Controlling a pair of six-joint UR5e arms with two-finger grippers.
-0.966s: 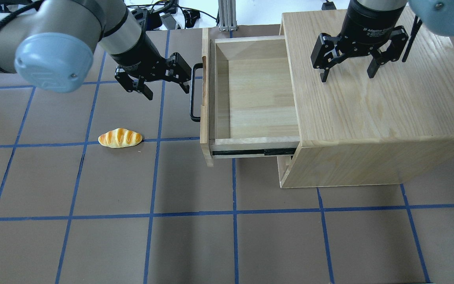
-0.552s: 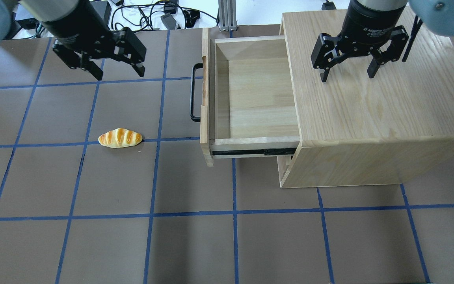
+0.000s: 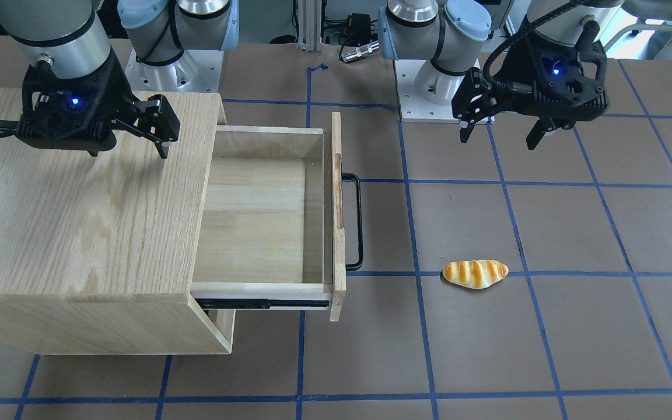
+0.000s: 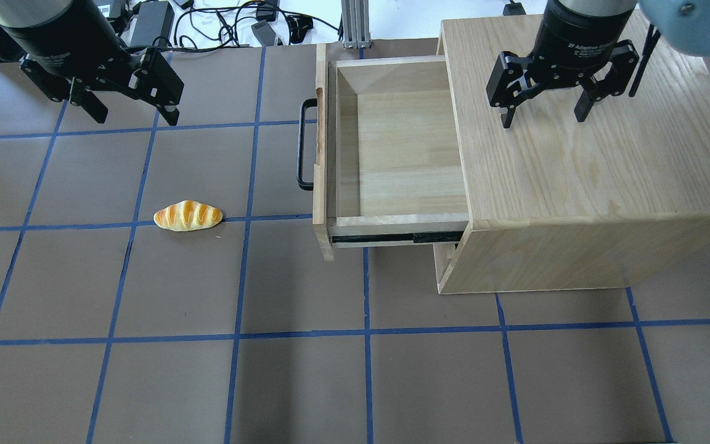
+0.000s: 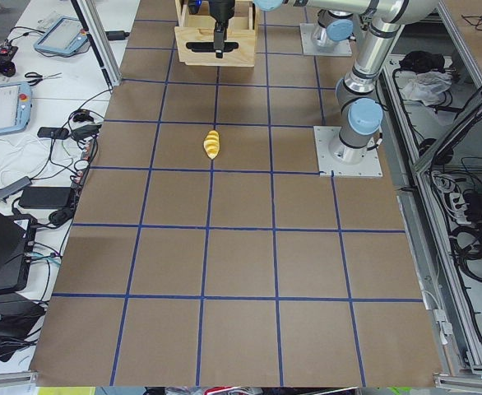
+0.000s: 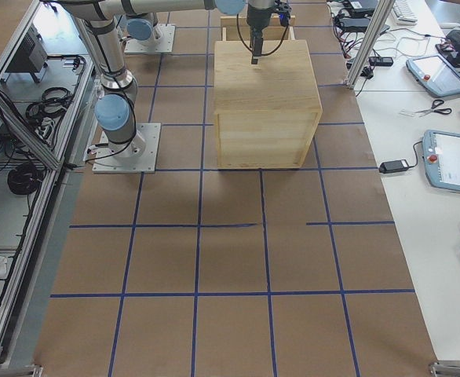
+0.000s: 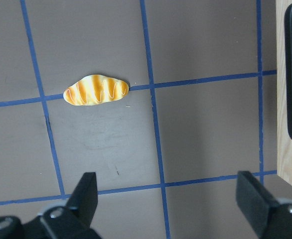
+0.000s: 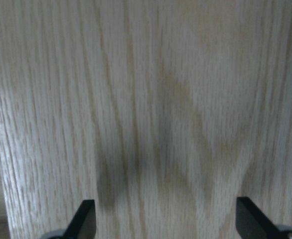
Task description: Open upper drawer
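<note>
The upper drawer (image 4: 392, 154) stands pulled far out of the wooden cabinet (image 4: 577, 185), its pale inside empty. Its black bar handle (image 4: 301, 145) is free; it also shows in the front view (image 3: 360, 221) and at the right edge of the left wrist view (image 7: 291, 74). My left gripper (image 4: 135, 117) is open and empty, above the table well to the left of the handle. My right gripper (image 4: 543, 120) is open and empty, just above the cabinet top, and its wrist view shows only wood grain (image 8: 161, 99).
A toy bread roll (image 4: 188, 216) lies on the brown mat left of the drawer, below my left gripper in the left wrist view (image 7: 96, 90). Cables and power bricks (image 4: 232, 24) lie along the table's far edge. Blue tape lines cross the mat.
My left gripper has drawn away from the drawer handle, to the left and toward the far edge, still open. The drawer and my right gripper have not moved.
</note>
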